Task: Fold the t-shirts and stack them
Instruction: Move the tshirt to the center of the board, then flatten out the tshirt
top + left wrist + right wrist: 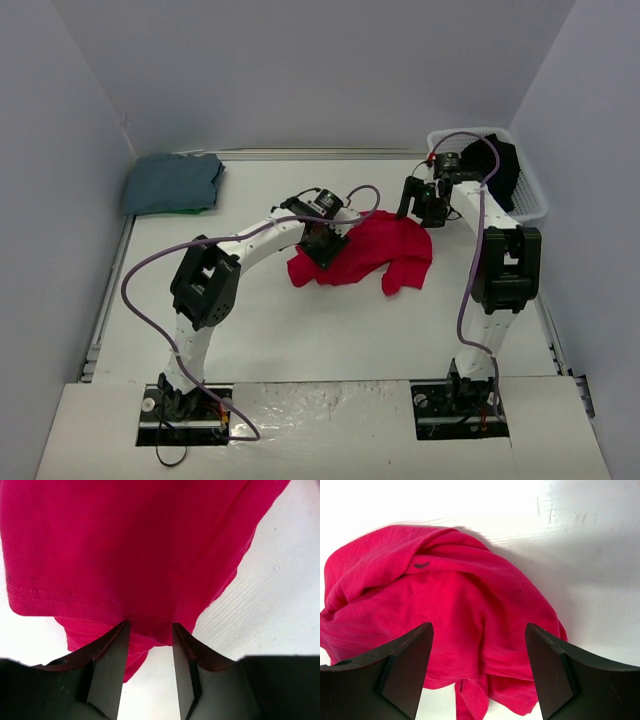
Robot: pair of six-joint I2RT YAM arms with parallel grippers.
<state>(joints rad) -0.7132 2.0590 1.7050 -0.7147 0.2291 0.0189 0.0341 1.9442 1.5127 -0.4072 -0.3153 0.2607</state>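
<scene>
A bright red t-shirt (385, 250) lies crumpled in the middle of the table. My left gripper (325, 245) is down at its left part. In the left wrist view the shirt (125, 545) fills the top, and its hemmed edge hangs between the tips of the left gripper (150, 627), whose jaws stand a little apart with table showing between them. My right gripper (420, 208) hovers over the shirt's far right side, open wide above the cloth (445, 595) and holding nothing (479, 627). A slate blue-grey t-shirt (172, 183) lies folded at the back left. A black t-shirt (500, 170) sits in the basket.
The white slatted basket (532, 205) stands at the back right, close behind my right arm. Grey walls close in the table on the left, back and right. A raised rail runs along the table's left edge (108, 300).
</scene>
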